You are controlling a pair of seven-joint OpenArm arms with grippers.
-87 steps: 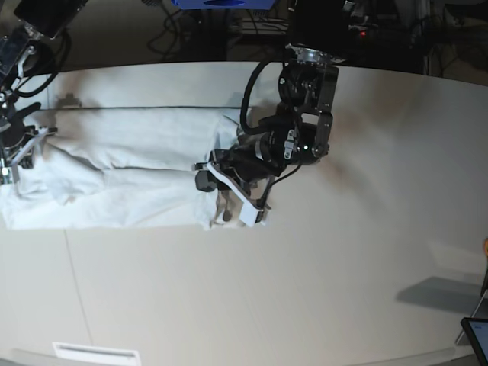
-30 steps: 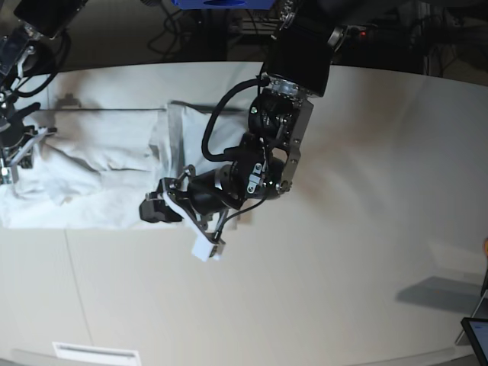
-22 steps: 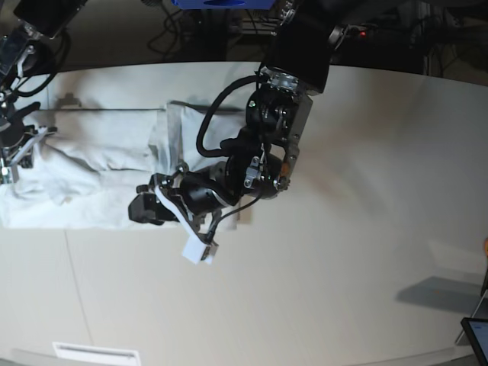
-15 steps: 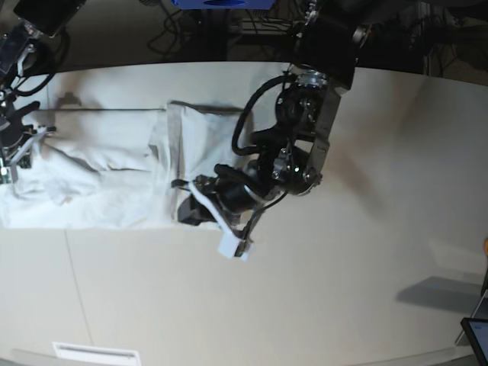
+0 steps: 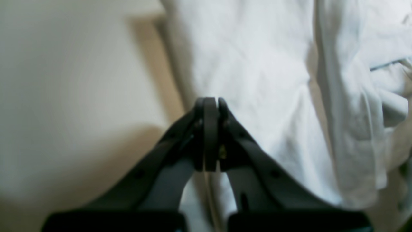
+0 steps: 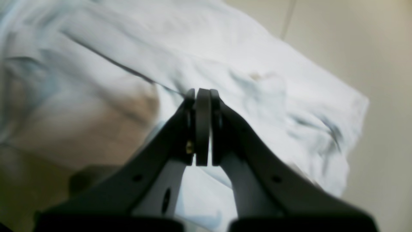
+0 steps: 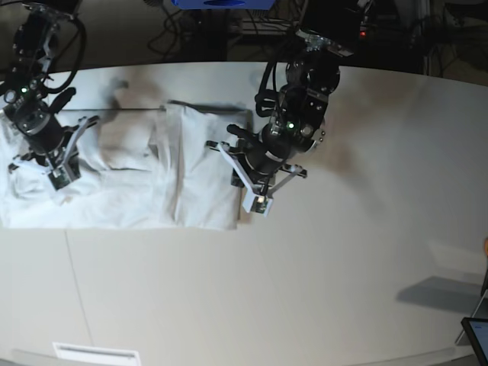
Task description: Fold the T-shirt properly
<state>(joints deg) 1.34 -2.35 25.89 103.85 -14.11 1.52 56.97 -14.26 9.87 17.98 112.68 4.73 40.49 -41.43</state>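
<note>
A: Where is the T-shirt (image 7: 130, 171)?

B: In the base view it lies on the left half of the table (image 7: 343, 252), a long white strip from the left edge of the frame to about the middle. Its right end is doubled back over the rest, so a neat squarish panel sits there with a straight vertical edge.

A: And the left gripper (image 7: 245, 177)?

B: In the base view it is at the centre, just off the right edge of that folded panel. The left wrist view shows its fingers (image 5: 206, 129) pressed flat together with no cloth between them. They are clenched on nothing, with the shirt spread behind them in the upper right of the frame and bare table on the left.

A: The right gripper (image 7: 59, 156)?

B: Upper left of the base view, over the crumpled left end of the shirt. In the right wrist view its fingers (image 6: 202, 125) are also clamped tight together. White, creased cloth fills the frame behind and below them, but I see none caught in the tips. Whether the tips touch the cloth I cannot tell; that view is blurred.

A: How does the cloth look there?

B: Wrinkled and bunched at the left end, smoother on the folded right panel. A thin dark line in the table runs down under the shirt's lower edge, lower left.
</note>
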